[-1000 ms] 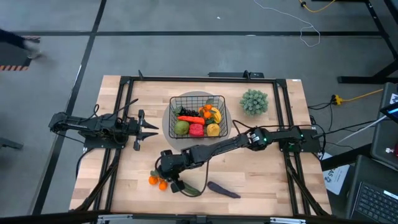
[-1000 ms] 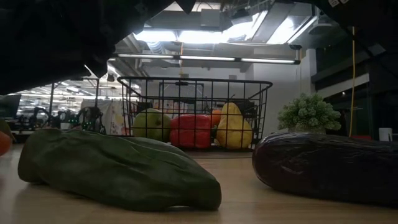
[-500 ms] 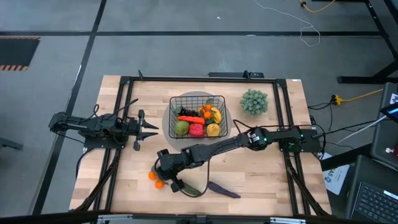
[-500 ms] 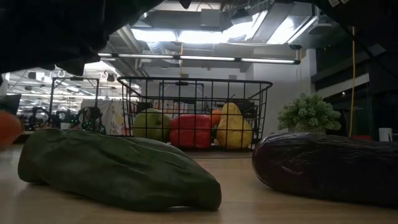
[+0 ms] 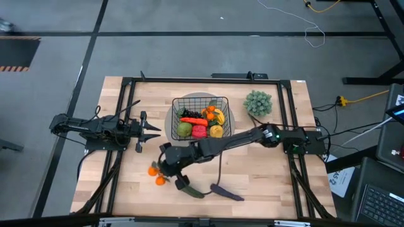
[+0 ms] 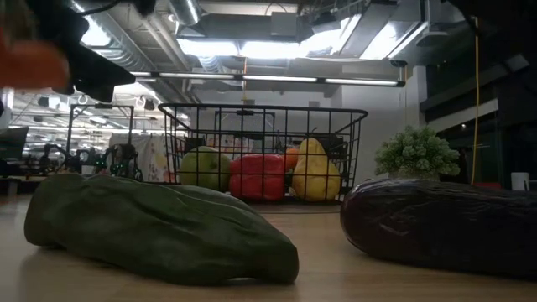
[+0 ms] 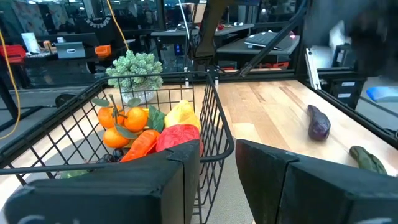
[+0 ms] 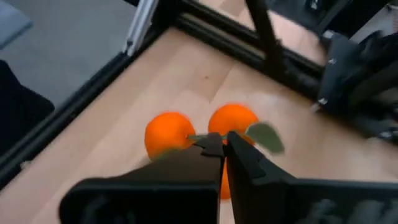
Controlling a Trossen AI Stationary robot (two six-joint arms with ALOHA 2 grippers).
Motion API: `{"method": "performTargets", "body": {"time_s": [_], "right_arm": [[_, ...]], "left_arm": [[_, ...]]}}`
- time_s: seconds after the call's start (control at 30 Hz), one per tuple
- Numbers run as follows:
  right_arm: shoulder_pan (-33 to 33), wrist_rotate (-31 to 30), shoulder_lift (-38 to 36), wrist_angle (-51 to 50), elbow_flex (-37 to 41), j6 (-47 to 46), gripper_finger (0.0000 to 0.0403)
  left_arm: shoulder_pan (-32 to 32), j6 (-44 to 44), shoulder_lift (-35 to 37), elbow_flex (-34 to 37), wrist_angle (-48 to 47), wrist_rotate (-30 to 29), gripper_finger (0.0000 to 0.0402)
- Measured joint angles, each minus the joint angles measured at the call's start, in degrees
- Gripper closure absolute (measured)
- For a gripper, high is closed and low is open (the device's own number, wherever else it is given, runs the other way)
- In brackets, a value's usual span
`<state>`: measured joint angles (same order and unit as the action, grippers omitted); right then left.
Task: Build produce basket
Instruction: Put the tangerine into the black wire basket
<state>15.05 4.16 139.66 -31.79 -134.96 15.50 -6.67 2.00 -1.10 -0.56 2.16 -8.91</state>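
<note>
The black wire basket stands at the table's far middle, holding a green apple, red pepper, lemon, carrot and more. My right gripper reaches to the near left and is shut on a cluster of tangerines, seen up close in the right wrist view. A green cucumber and a purple eggplant lie on the table near its front edge. My left gripper waits open left of the basket. My right gripper pinches the tangerine cluster's green stem and leaves between its two fingertips, coming from above and slanting down. The tangerines hang below the fingers, lifted clear of the table; one shows high at the left of the low view.
A pale-green bushy plant stands right of the basket. A grey round disc lies under the basket. Black frame rails run along the table's sides. Bare wood lies between the basket and the cucumber.
My right gripper has risen and gone a little toward the table's far edge, shut on the tangerines. The tangerines have come up off the table and now hang clear of it. The cucumber and the eggplant have stayed in place.
</note>
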Motion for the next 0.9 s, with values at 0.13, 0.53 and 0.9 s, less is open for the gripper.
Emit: {"method": "performTargets", "body": {"time_s": [0.13, 0.53, 0.9], "right_arm": [[-0.2, -0.2, -3.8, -2.4, -0.1, 1.3, 0.0403], [-0.7, -0.1, -16.4, -15.3, 0.0, 3.7, 0.0403], [-1.5, -0.1, -25.3, -29.1, 0.0, 3.1, 0.0403]], "left_arm": [[0.0, 0.0, 0.0, 0.0, 0.0, 0.0, 0.0308], [0.0, 2.7, 0.0, 0.0, 0.0, -0.4, 0.0308], [0.0, 2.7, 0.0, 0.0, 0.0, -0.6, 0.0308]]}}
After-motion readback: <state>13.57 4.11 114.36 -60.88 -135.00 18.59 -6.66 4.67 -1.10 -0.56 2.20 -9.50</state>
